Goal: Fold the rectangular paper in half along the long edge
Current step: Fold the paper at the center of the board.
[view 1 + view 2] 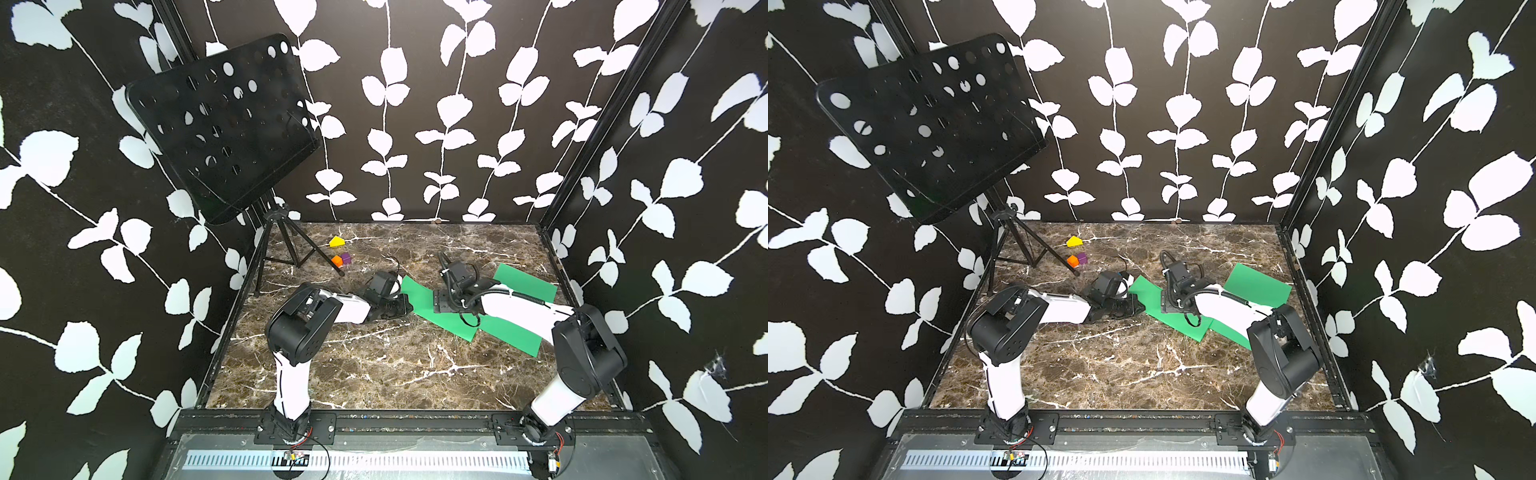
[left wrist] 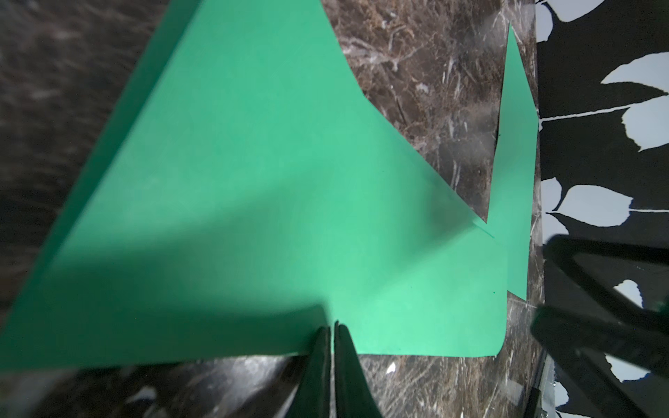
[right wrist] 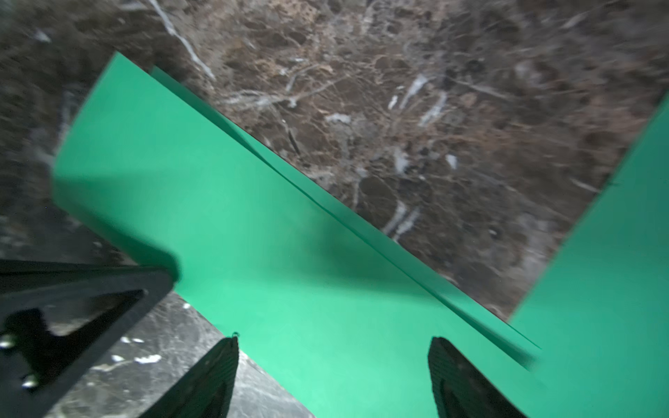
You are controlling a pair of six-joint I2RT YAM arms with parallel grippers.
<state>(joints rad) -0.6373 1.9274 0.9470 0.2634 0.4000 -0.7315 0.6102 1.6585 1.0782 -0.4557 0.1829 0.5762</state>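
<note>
Left wrist view: the left gripper (image 2: 332,336) is squeezed tight, tips on the green paper (image 2: 253,181). The right gripper (image 3: 333,365) is spread wide above it. The paper lies a little right of the middle of the counter (image 1: 374,365).

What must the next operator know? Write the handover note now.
Left tool: shut, tips on one edge of the paper; whether it pinches it is unclear.
Right tool: open, over the paper.
Paper: on the table, doubled over lengthwise, layers slightly offset. A second green sheet lies against it.
Done: fold made.
Left: probably press the crease flat, then pull both arms clear.
</note>
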